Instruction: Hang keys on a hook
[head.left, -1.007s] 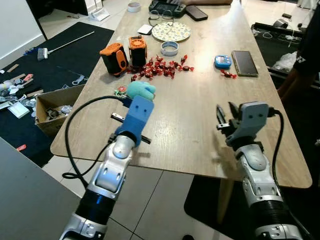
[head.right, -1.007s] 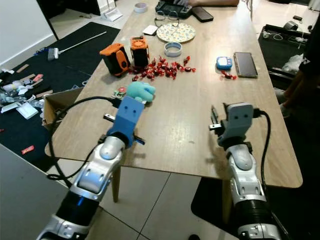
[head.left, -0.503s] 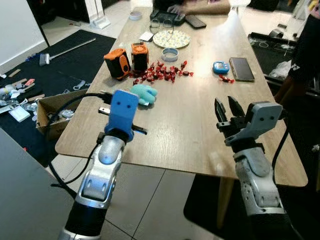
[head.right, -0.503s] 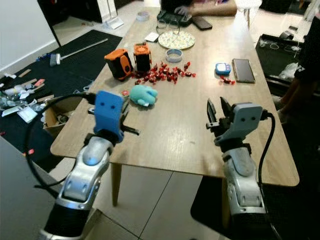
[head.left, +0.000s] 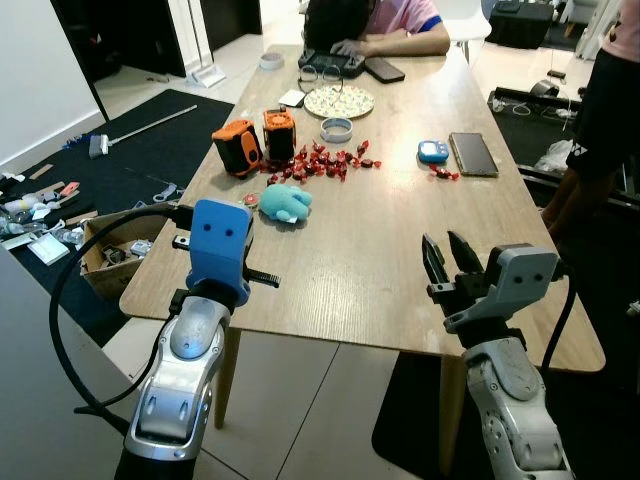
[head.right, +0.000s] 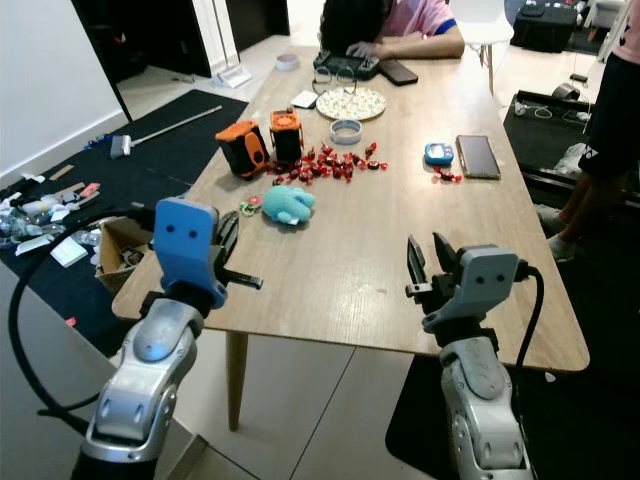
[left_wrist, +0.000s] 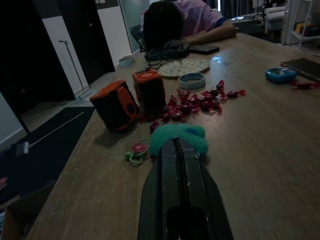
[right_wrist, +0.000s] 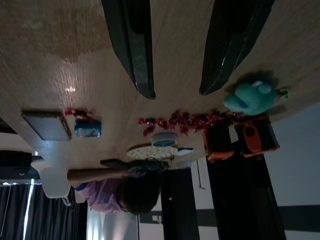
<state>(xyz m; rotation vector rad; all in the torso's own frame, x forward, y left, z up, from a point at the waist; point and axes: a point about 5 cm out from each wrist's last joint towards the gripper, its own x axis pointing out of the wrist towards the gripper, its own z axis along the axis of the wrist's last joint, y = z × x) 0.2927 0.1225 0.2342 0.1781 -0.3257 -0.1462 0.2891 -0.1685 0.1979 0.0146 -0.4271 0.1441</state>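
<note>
- Wooden surface (head.left: 380, 240) is carrying keys (head.left: 247, 197) beside a teal plush (head.left: 285, 201), at 11 o'clock.
- Left hand (left_wrist: 181, 150) is closed and empty; right hand (head.left: 447, 262) is gaping.
- Closed fingers risk pushing the keys away.

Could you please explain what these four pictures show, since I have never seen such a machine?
This is a humanoid robot standing at a long wooden table. Two pictures come from cameras in its head, looking down past its silver arms. The other two come from cameras on its wrists, looking along the black fingers. The left pincer is shut and empty, aimed at a teal plush toy with a small red-and-green keyring beside it. The right pincer is open and empty. The table also holds two orange-and-black boxes, red wrapped sweets and a dark phone. A person rests at the far end.
</note>
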